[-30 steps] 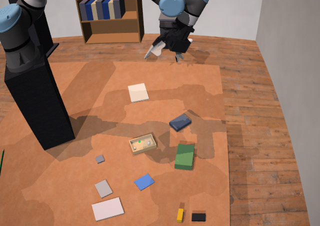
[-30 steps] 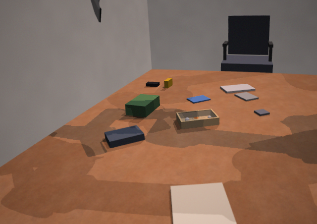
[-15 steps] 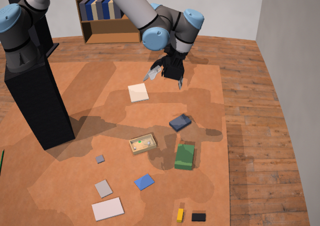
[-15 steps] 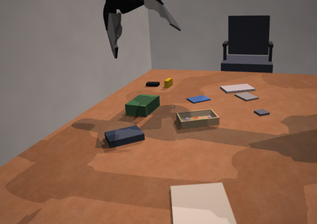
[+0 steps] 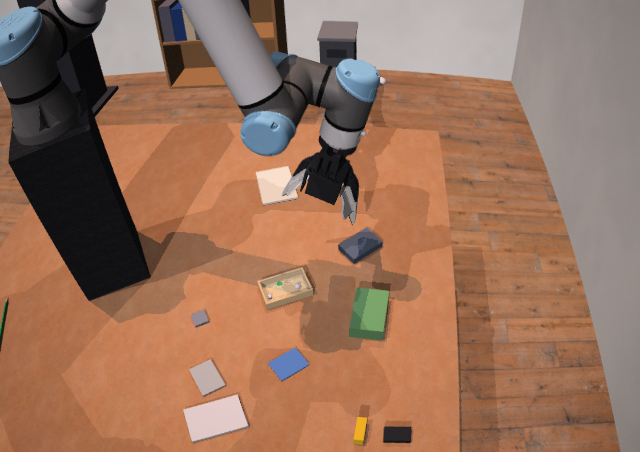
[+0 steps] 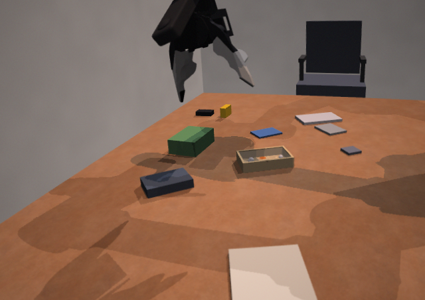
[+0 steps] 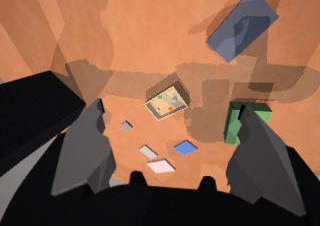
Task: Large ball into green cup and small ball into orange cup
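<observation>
The covered wooden puzzle (image 5: 289,298) (image 6: 264,165) (image 7: 153,107) lies flat near the middle of the table. Inside it I see a green cup (image 5: 279,283) (image 7: 160,97) and an orange cup (image 6: 262,157) (image 7: 170,108). Two grey balls (image 5: 297,285) (image 5: 269,296) lie loose in it, outside the cups; I cannot tell which is larger. My gripper (image 5: 318,208) (image 6: 216,91) (image 7: 169,102) is open and empty. It hangs high above the table, behind the puzzle, and the wrist view looks down at the puzzle between the fingers.
A green box (image 5: 369,313) (image 6: 190,141) and a dark blue box (image 5: 360,244) (image 6: 166,182) lie near the puzzle. A cream tile (image 5: 273,184), a blue tile (image 5: 288,363), grey and white tiles, a yellow block (image 5: 360,430) and a black block (image 5: 397,433) are scattered. The black pedestal (image 5: 72,194) stands at the left.
</observation>
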{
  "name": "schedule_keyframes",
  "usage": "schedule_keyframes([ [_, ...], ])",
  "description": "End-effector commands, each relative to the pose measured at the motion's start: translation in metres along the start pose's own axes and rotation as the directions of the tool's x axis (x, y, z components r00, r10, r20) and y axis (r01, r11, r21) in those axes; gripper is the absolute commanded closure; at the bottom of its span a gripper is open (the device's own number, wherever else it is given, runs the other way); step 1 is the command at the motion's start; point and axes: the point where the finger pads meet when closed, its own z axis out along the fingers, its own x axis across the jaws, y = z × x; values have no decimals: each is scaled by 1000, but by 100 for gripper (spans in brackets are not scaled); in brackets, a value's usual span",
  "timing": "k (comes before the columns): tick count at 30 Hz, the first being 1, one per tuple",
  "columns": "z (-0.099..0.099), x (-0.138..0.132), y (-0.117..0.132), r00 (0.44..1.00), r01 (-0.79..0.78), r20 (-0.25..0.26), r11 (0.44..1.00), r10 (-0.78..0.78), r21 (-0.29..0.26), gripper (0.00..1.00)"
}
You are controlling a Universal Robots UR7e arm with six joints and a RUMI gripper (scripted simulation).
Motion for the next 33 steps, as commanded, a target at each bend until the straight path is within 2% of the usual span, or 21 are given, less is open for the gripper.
schedule_keyframes([
  [1,26,5,19,986,-153,-56,988,154,25,0],
  [6,45,4,37,952,-290,-85,956,293,54,0],
  [11,56,2,48,920,-372,-100,925,379,76,0],
  [13,65,-1,59,883,-447,-112,889,456,98,0],
  [16,65,-1,59,883,-447,-112,889,456,98,0],
  [20,79,-8,77,803,-567,-126,812,582,139,0],
  [21,79,-8,77,803,-567,-126,812,582,139,0],
  [27,90,-17,95,698,-679,-133,709,704,188,0],
  [31,93,-21,102,653,-717,-132,665,745,207,0],
  [33,93,-21,102,653,-717,-132,665,745,207,0],
])
